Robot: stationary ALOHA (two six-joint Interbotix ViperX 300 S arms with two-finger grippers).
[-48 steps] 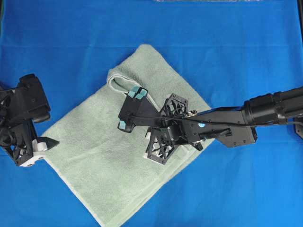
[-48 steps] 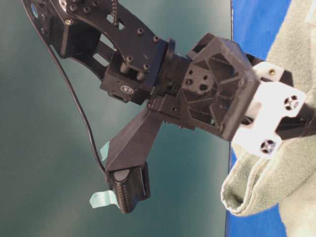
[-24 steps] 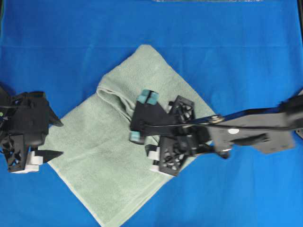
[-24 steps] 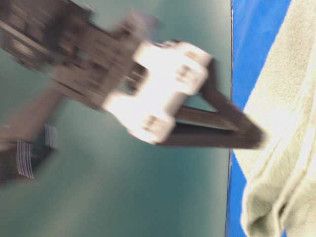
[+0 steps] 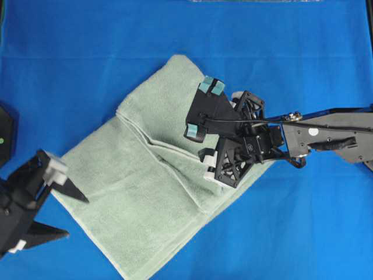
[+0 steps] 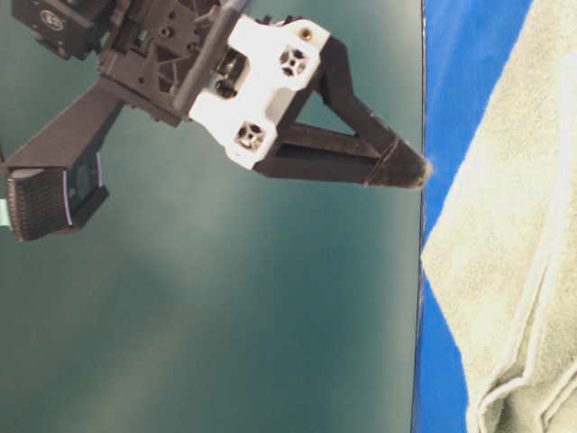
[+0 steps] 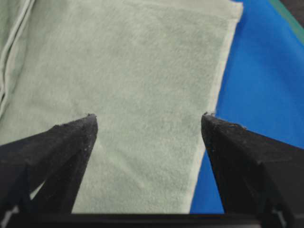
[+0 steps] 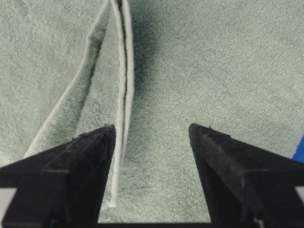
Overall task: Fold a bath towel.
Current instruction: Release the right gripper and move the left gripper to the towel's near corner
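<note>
The bath towel (image 5: 134,186) is pale sage green and lies diagonally on the blue cloth, with its upper right part folded over in a flat layer. The flap's hemmed edges (image 8: 124,71) run just left of centre in the right wrist view. My right gripper (image 8: 152,127) is open just above the folded layer and holds nothing; from overhead its camera bracket (image 5: 204,111) hides its fingers. My left gripper (image 5: 77,217) is open at the towel's lower left edge. In its wrist view the left gripper (image 7: 148,116) straddles the towel's hem (image 7: 209,109) without gripping it.
The blue table cloth (image 5: 291,52) surrounds the towel on all sides. The right arm (image 5: 326,137) reaches in from the right edge. In the table-level view the right gripper's finger (image 6: 397,167) hangs near the table's edge (image 6: 422,298), with the towel (image 6: 505,225) to the right.
My right gripper has opened, let go of the lifted fold and drawn back to the right; the fold now lies flat. My left gripper has swung toward the towel's lower left edge.
</note>
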